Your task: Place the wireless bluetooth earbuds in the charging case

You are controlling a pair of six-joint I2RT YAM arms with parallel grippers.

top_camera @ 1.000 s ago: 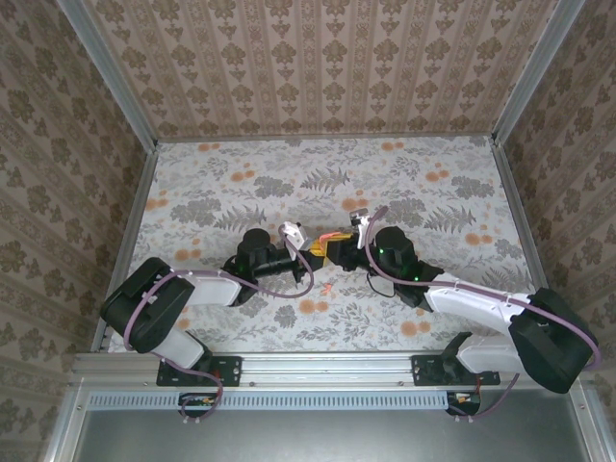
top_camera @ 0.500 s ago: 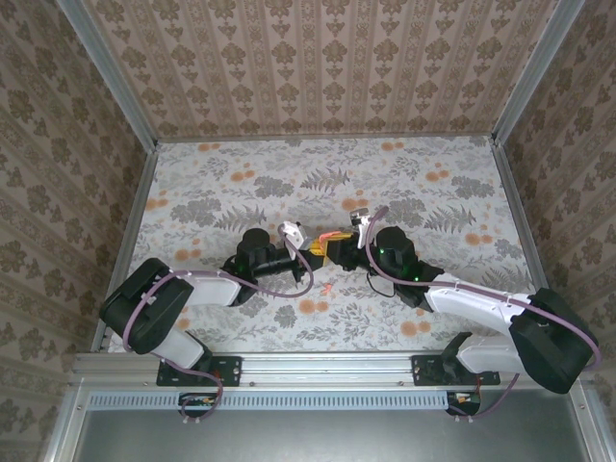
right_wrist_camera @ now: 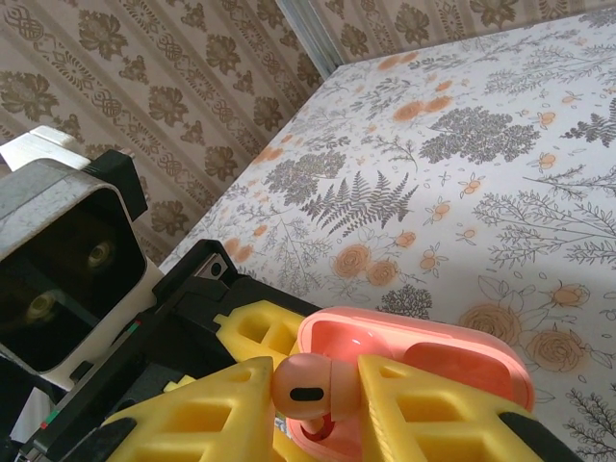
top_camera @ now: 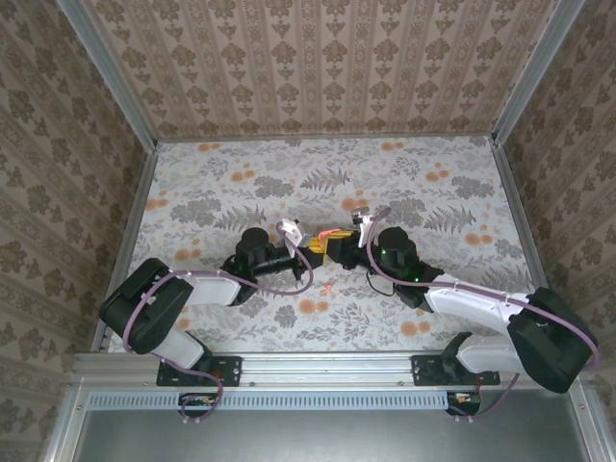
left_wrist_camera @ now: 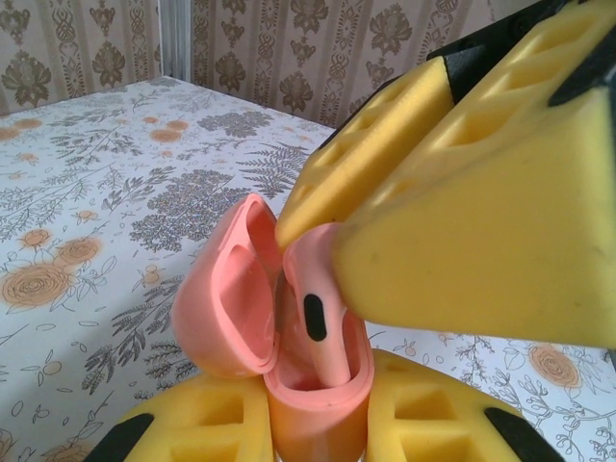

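Observation:
The charging case (left_wrist_camera: 318,414) is salmon pink and stands upright in my left gripper (left_wrist_camera: 318,428), which is shut on its body. Its hinged lid (left_wrist_camera: 226,298) hangs open to the left. My right gripper (right_wrist_camera: 313,397) is part open around one earbud (right_wrist_camera: 306,387). This earbud (left_wrist_camera: 313,289) is pink with a black oval mark, not black. Its stem points down into the case's open mouth. In the top view both grippers (top_camera: 325,245) meet at mid-table around the case (top_camera: 328,235). A tiny pink piece (top_camera: 327,286), perhaps the other earbud, lies on the table.
The floral table cover (top_camera: 241,192) stretches out on all sides, with patterned walls around it. My left arm's wrist camera (right_wrist_camera: 58,260) sits close to the right gripper's left side. The right gripper's yellow fingers (left_wrist_camera: 452,192) hang over the case.
Both grippers have stayed in place, still joined around the case and earbud.

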